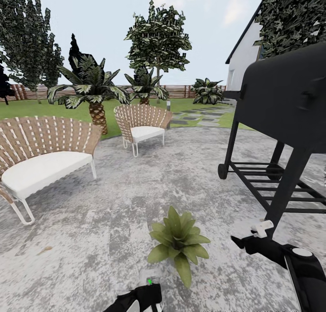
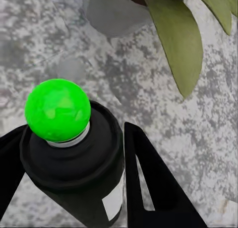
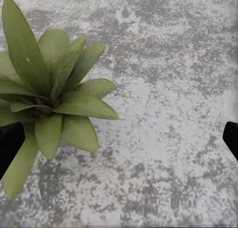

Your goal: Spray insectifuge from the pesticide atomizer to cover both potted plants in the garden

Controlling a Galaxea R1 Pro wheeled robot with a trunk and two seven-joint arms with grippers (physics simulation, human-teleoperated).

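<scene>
Green-capped black atomizer [image 2: 74, 163] gripped by left fingers [image 2: 148, 183]; right fingers [image 3: 10, 143] spread, empty.

A wide wicker bench [image 1: 43, 156] with a white cushion is standing on the grey paved ground [image 1: 113, 203], and a matching wicker chair [image 1: 141, 125] is sitting farther back. A black barbecue grill [image 1: 283, 122] on wheels is standing opposite them. Palms [image 1: 90, 88] are growing on the lawn before a brown slatted fence [image 1: 181, 91] and a white house [image 1: 244, 60].
</scene>
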